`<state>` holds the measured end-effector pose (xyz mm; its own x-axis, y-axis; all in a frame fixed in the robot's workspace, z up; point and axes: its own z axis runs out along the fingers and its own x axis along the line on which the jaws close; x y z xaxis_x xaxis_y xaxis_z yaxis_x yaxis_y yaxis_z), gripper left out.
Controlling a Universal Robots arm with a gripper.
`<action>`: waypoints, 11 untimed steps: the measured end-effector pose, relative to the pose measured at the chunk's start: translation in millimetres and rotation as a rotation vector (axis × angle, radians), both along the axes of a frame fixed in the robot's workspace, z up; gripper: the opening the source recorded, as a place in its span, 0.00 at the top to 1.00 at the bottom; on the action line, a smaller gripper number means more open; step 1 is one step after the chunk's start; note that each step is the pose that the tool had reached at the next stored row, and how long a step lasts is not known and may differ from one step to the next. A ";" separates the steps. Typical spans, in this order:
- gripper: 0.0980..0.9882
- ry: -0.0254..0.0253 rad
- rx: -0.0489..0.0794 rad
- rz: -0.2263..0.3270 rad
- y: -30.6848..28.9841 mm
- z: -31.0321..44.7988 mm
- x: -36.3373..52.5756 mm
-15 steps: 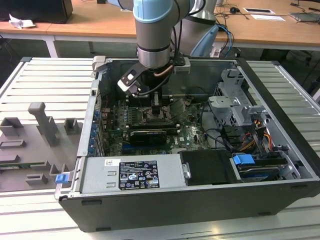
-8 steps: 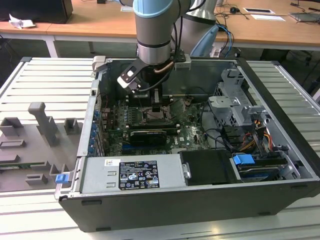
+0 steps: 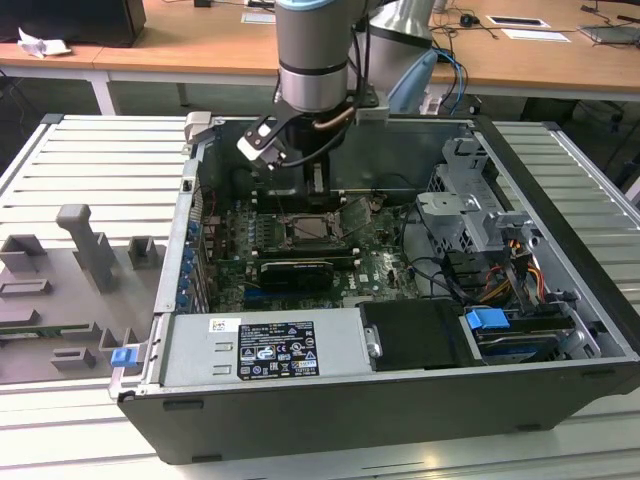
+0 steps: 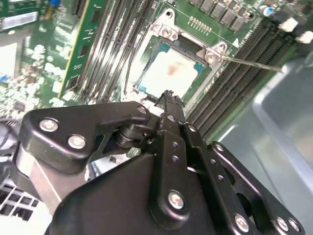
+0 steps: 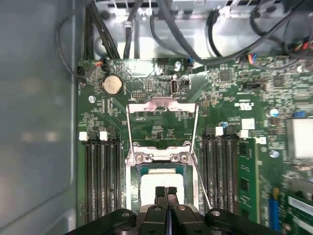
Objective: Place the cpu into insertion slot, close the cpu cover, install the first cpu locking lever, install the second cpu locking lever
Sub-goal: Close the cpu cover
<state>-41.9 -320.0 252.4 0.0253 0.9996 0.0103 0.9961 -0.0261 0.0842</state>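
Note:
The cpu (image 5: 161,180) lies flat in the insertion slot (image 5: 135,172) on the green board, its pale metal face up; in the second wrist view the cpu (image 4: 170,73) fills the silver-rimmed recess. The cpu cover (image 5: 163,105) is swung back open, past the socket's hinge end. A thin lever wire (image 4: 250,62) sticks out beside the socket. My gripper (image 5: 166,192) hangs just over the chip's near edge, fingers shut together with nothing between them. In the exterior view the gripper (image 3: 316,188) is directly above the socket (image 3: 314,232).
Rows of black memory slots (image 5: 100,181) flank the socket on both sides. A long black expansion card (image 3: 295,270) lies in front of the socket. A drive cage (image 3: 470,200) and cable bundles (image 3: 450,270) fill the case at the exterior view's right. Grey fixtures (image 3: 85,245) stand outside.

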 end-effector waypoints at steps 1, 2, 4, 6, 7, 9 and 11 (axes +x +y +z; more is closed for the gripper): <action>0.99 0.0001 -0.002 0.000 0.0 7.7 0.0; 0.99 0.0000 -0.004 0.000 0.1 14.6 1.2; 0.99 0.0002 -0.004 0.000 -0.1 14.4 7.3; 0.99 0.0004 -0.005 0.000 -0.7 14.0 10.8; 0.99 0.0004 -0.005 0.000 -1.0 13.7 11.8; 0.99 0.0003 -0.004 0.000 -1.1 12.6 19.7; 0.99 0.0004 -0.004 0.000 -1.0 11.7 34.3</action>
